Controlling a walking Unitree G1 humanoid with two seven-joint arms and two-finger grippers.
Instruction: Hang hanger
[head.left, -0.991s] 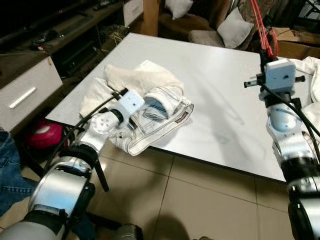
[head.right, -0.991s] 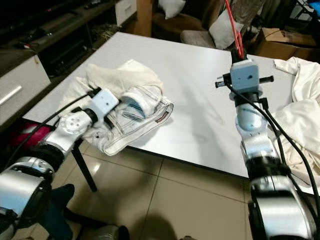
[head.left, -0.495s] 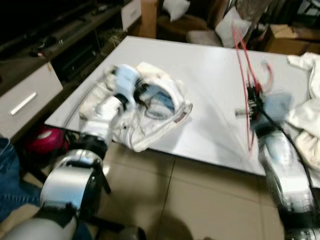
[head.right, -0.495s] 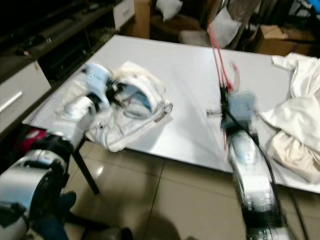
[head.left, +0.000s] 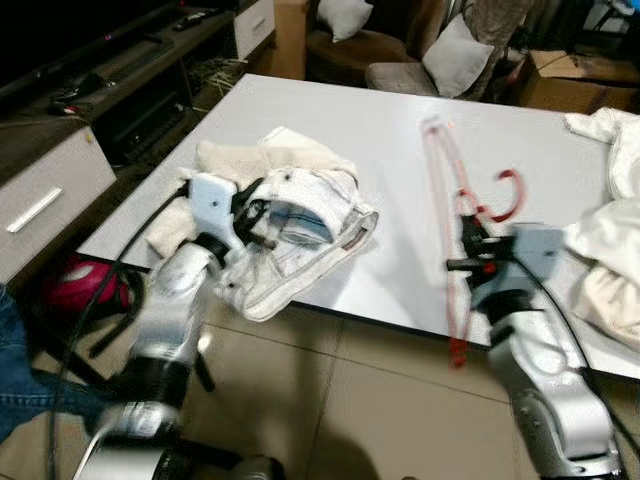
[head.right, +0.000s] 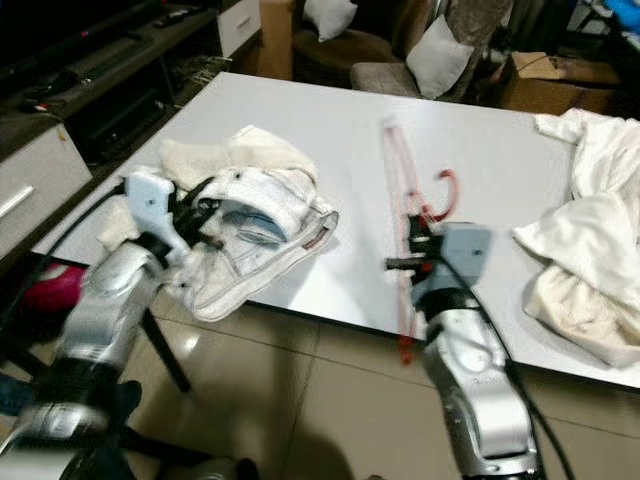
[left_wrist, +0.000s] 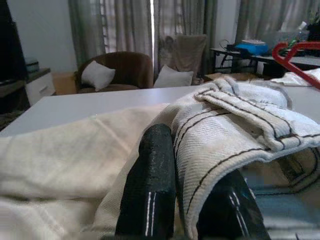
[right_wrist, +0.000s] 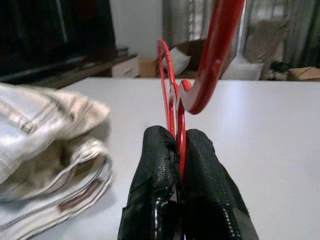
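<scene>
The red hanger (head.left: 455, 215) is held low over the white table (head.left: 380, 120), its long axis running away from the robot, hook (head.left: 503, 193) turned rightward. It is clamped between the right gripper (right_wrist: 181, 150) fingers. The folded garment (head.left: 300, 215) is pinched by the left gripper (left_wrist: 187, 175), well apart leftward.

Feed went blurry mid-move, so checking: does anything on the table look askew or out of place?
The red hanger, pinched in the right gripper, juts past the white table edge. The left gripper clamps the striped garment, which droops over the near edge.
</scene>
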